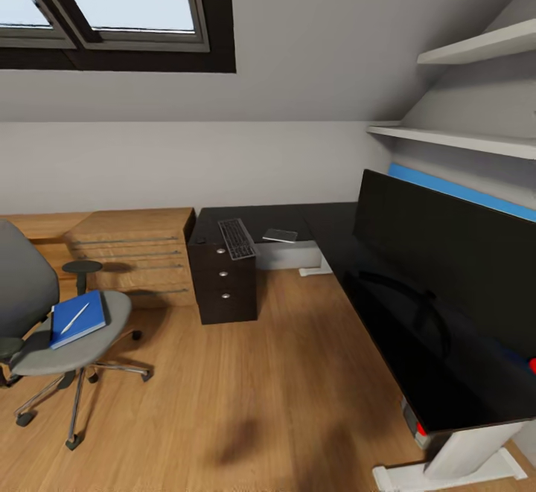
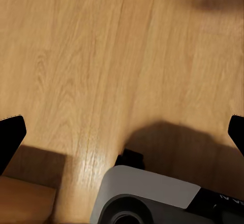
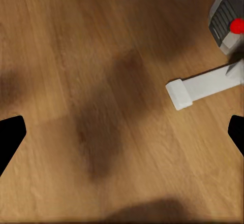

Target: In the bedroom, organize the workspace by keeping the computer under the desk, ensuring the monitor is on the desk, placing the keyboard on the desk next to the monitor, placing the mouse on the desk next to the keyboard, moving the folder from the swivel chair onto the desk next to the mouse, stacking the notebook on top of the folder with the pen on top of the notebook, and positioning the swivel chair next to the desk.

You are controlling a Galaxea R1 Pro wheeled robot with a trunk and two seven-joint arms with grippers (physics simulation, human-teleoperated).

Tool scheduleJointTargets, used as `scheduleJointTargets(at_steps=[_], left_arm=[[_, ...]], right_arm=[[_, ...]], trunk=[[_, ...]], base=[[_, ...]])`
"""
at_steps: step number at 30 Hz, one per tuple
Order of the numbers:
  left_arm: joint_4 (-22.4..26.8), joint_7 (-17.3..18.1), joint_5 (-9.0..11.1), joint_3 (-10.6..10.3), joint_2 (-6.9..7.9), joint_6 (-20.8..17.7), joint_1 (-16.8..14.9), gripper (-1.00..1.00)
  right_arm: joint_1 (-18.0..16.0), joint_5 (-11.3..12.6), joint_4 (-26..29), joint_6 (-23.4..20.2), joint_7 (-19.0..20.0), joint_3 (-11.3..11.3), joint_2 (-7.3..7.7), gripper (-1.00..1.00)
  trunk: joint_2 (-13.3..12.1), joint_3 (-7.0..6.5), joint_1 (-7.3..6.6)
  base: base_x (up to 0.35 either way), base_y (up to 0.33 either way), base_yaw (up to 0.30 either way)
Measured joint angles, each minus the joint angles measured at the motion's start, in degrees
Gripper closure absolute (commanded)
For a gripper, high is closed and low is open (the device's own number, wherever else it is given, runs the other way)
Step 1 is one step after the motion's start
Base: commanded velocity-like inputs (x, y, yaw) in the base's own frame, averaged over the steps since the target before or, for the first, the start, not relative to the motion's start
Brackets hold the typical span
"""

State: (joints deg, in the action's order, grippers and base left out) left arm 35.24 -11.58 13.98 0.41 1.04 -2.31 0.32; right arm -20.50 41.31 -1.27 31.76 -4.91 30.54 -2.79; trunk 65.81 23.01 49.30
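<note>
The grey swivel chair (image 1: 45, 328) stands at the left, apart from the desk. On its seat lies the blue folder (image 1: 78, 319) with the white pen (image 1: 74, 318) on top. The glossy black desk (image 1: 372, 306) runs along the right and back. The big black monitor (image 1: 454, 254) stands on it at the right, and the keyboard (image 1: 237, 239) lies on its far end. A grey box with a red light, seemingly the computer (image 3: 226, 18), sits on the floor under the desk. Both the left gripper (image 2: 122, 132) and the right gripper (image 3: 122, 132) hang open over bare floor.
A small flat grey item (image 1: 280, 236) lies beside the keyboard. A dark drawer unit (image 1: 223, 280) stands under the desk's far end, with a light wooden cabinet (image 1: 134, 254) beside it. The desk's white foot (image 3: 203, 87) rests on the wooden floor (image 1: 246, 388).
</note>
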Motion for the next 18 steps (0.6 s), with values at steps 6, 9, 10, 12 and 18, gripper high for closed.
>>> scheduleJointTargets(at_steps=[6, 9, 10, 12, 18], left_arm=[[0.0, 0.0, 0.0, 0.0, 0.00, 0.0, 0.0, -1.00], [0.0, 0.0, 0.0, 0.0, 0.00, 0.0, 0.0, -1.00], [0.0, 0.0, 0.0, 0.0, -0.02, 0.0, 0.0, -1.00], [0.0, 0.0, 0.0, 0.0, -0.03, 0.0, 0.0, -1.00], [0.0, 0.0, 0.0, 0.0, -0.01, 0.0, 0.0, -1.00]], right_arm=[[0.0, 0.0, 0.0, 0.0, 0.0, 0.0, 0.02, -1.00], [0.0, 0.0, 0.0, 0.0, 0.0, 0.0, 0.02, -1.00], [0.0, 0.0, 0.0, 0.0, 0.0, 0.0, 0.02, -1.00], [0.0, 0.0, 0.0, 0.0, 0.0, 0.0, 0.02, -1.00], [0.0, 0.0, 0.0, 0.0, 0.0, 0.0, 0.02, -1.00]], trunk=[[0.0, 0.00, 0.00], [0.0, 0.00, 0.00], [0.0, 0.00, 0.00], [0.0, 0.00, 0.00], [0.0, 0.00, 0.00]], base=[[-0.149, -0.135, 0.000], [-0.151, -0.143, 0.000], [-0.151, -0.144, 0.000], [-0.151, -0.144, 0.000], [-0.151, -0.145, 0.000]])
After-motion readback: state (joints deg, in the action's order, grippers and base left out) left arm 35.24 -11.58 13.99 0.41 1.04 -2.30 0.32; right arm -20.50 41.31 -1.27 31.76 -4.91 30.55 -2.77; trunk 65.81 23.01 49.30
